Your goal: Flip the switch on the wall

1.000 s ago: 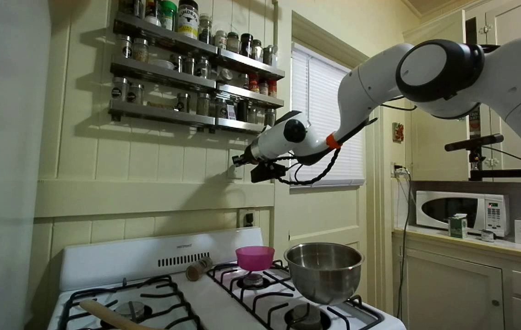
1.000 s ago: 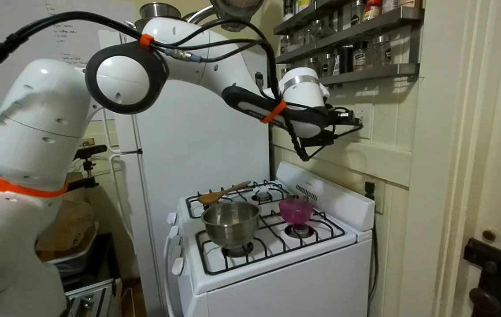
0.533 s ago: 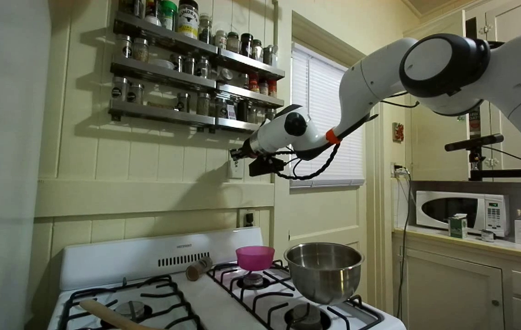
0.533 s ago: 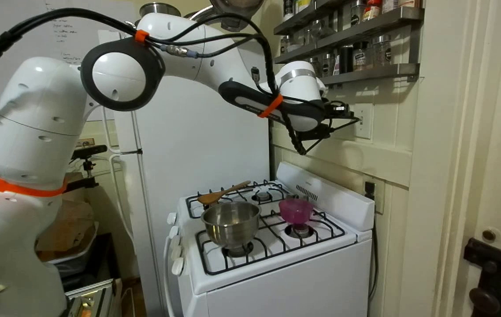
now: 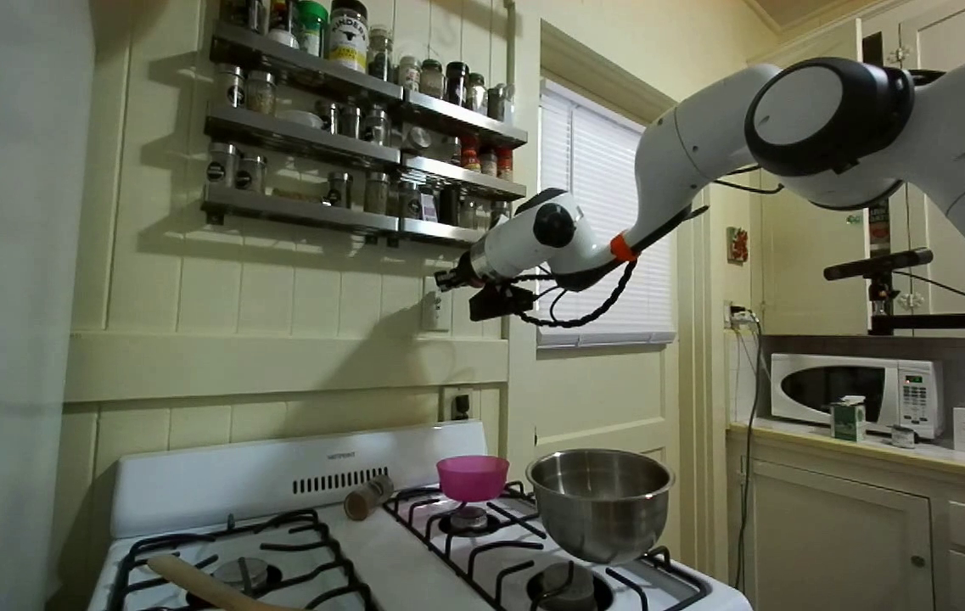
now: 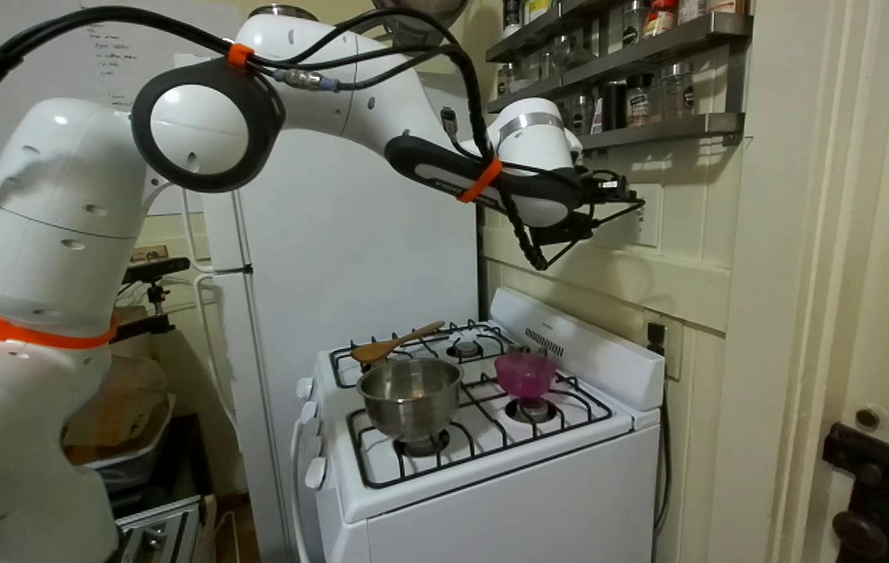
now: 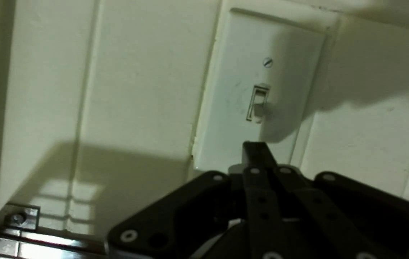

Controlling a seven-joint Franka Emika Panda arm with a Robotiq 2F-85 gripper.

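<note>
The switch is a pale rectangular plate with a small toggle in a dark-edged slot. In the wrist view, which stands upside down, the toggle's end lies toward the slot's lower end. The plate also shows in both exterior views. It sits on the cream wall. My gripper is shut and empty. Its fingertips are at the plate's upper part, above the toggle, and hide part of the plate. In both exterior views the fingertips overlap the plate; I cannot tell whether they touch it.
Metal spice shelves hang above the switch; a shelf end shows in the wrist view. Below is the white stove with a steel bowl, a pink bowl and a wooden spoon. An outlet is below the switch.
My gripper has risen along the switch plate, most of it in the first half second. It has then shifted slightly to the right in an exterior view. The elbow has risen too.
</note>
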